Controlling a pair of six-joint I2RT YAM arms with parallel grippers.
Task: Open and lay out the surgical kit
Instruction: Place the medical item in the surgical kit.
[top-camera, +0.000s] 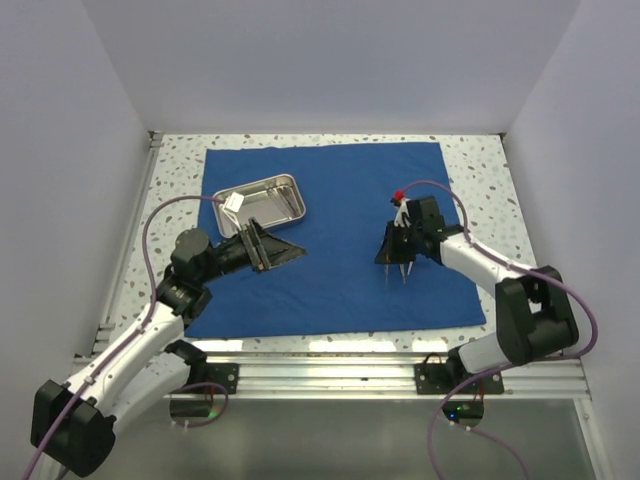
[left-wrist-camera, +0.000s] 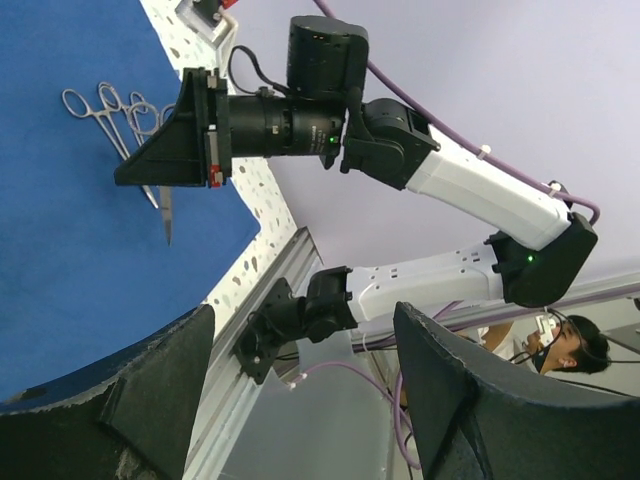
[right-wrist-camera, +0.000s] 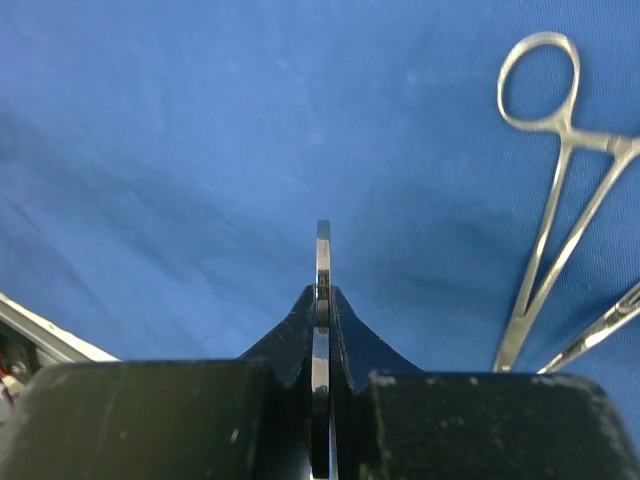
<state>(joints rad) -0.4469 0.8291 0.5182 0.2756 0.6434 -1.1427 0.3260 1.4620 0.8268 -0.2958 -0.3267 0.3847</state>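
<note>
Speckled surface (top-camera: 480, 170) inside white walls (top-camera: 330, 60), with an aluminium rail (top-camera: 330, 360) along the near edge. The royal-blue cloth (top-camera: 340, 290) lies spread flat. The steel tray (top-camera: 272, 203) sits on its far-left part, a white tag (top-camera: 233, 201) at the rim, print too small to read. Left end effector (top-camera: 295, 251) is spread, holding nothing. Right end effector (right-wrist-camera: 322, 300) pinches a slim steel instrument (right-wrist-camera: 322, 255); ring-handled forceps (right-wrist-camera: 548, 200) lie on the cloth beside it.

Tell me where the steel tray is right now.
In the top external view the steel tray sits on the far-left part of the blue cloth, just beyond the left gripper.
</note>
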